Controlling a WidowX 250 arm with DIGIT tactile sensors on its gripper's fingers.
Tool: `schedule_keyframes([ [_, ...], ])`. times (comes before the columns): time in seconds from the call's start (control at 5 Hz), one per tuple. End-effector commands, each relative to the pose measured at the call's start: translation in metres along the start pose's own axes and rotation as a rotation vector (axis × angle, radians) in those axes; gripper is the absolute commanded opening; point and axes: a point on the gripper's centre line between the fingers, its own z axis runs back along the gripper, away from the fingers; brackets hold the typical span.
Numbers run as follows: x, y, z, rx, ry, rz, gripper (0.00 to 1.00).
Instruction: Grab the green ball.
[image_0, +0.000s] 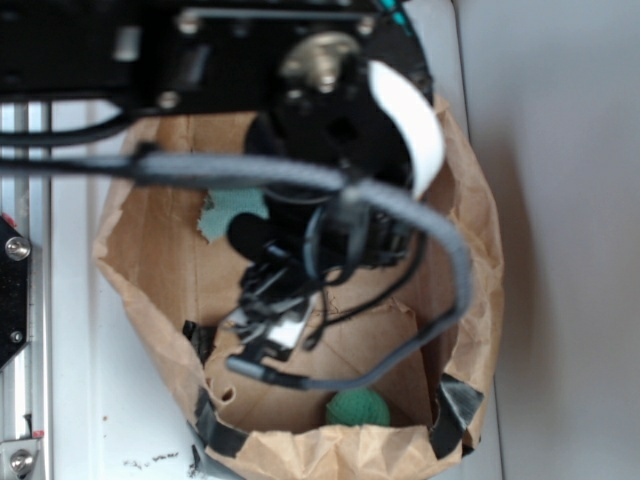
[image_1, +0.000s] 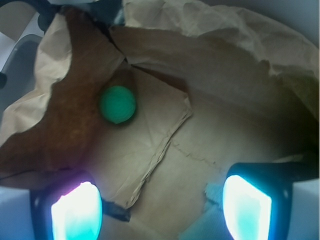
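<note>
Seen from the wrist, the gripper (image_1: 161, 205) hangs released inside the paper bag (image_1: 225, 65), fingers (image_1: 77, 212) wide apart with nothing between them, a scrap of teal cloth (image_1: 212, 192) by the right one. Farther in — well apart, up to the left — the green ball (image_1: 117, 104) rests on the bag floor against the creased left wall. It looks light, soft and slightly fuzzy, likely to roll; pinching across its widest middle seems best.

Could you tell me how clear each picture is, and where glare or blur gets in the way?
Exterior view: the arm and its cable are close and blurred, hiding much of the paper bag; the green ball is soft but readable. Wrist view: the ball is fairly sharp, while the fingertips glare white-cyan.
</note>
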Motion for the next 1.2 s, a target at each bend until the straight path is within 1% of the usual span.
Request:
schedule_keyframes([
  [0.0, -0.009, 0.001, -0.015, 0.086, -0.090, -0.160, 1.00],
  [0.4, -0.007, -0.012, -0.046, 0.058, -0.118, -0.313, 1.00],
  [0.6, 0.000, -0.028, -0.055, 0.019, -0.110, -0.347, 1.00],
  [0.8, 0.000, -0.045, -0.062, -0.036, -0.110, -0.413, 1.00],
  [1.0, 0.002, -0.056, -0.068, -0.068, -0.119, -0.457, 1.00],
])
